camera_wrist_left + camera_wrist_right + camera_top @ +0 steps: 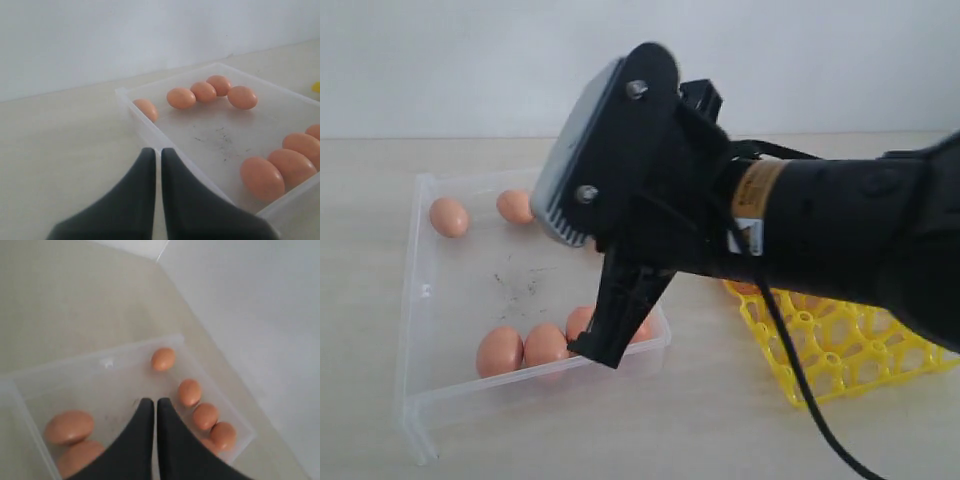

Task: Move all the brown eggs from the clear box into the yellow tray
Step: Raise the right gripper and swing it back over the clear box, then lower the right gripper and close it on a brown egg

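Observation:
The clear box [413,300] lies on the left of the table with several brown eggs [500,351] in it, some along its near wall and others [449,216] at the far end. My right gripper [598,352] hangs shut and empty over the box's near right corner; in the right wrist view its tips [151,401] sit above the box floor [115,385], between a row of eggs [189,392] and two more [68,427]. My left gripper [154,150] is shut and empty just outside the box wall [145,127]. The yellow tray [850,350] lies at the right, mostly hidden by the arm.
The big black right arm [840,220] crosses the exterior view and hides much of the tray. Dark specks [520,285] mark the box floor. A pale wall stands behind the table. A cable [800,390] hangs below the arm.

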Robot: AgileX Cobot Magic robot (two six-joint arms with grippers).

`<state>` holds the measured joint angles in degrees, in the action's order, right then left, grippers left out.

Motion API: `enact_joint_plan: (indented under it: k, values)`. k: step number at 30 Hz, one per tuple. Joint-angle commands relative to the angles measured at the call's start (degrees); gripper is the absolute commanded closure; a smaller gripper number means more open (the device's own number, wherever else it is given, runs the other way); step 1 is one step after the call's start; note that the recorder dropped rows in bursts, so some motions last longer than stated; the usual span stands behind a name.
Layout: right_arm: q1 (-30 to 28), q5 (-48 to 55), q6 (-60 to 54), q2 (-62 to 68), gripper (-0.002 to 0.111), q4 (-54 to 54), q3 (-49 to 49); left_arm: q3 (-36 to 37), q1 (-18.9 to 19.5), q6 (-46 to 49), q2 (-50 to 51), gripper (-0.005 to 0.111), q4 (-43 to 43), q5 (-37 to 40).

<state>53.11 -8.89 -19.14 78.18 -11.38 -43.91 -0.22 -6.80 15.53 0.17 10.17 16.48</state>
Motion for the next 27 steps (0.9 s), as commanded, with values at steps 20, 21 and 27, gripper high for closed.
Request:
enact_joint_plan:
  k: [20, 21, 27]
  values:
    - [-4.3, 62.1, 23.8, 43.4, 0.062, 11.4, -60.7, 0.2, -0.3, 0.0, -0.2, 0.103, -0.1, -0.1]
    - [-5.9, 63.4, 26.3, 45.0, 0.059, 11.4, -63.5, 0.2, -0.3, 0.0, -0.2, 0.103, -0.1, -0.1]
    - [-14.0, 69.9, 31.0, 51.8, 0.058, 13.8, -72.9, 0.2, -0.3, 0.0, -0.2, 0.103, -0.1, -0.1]
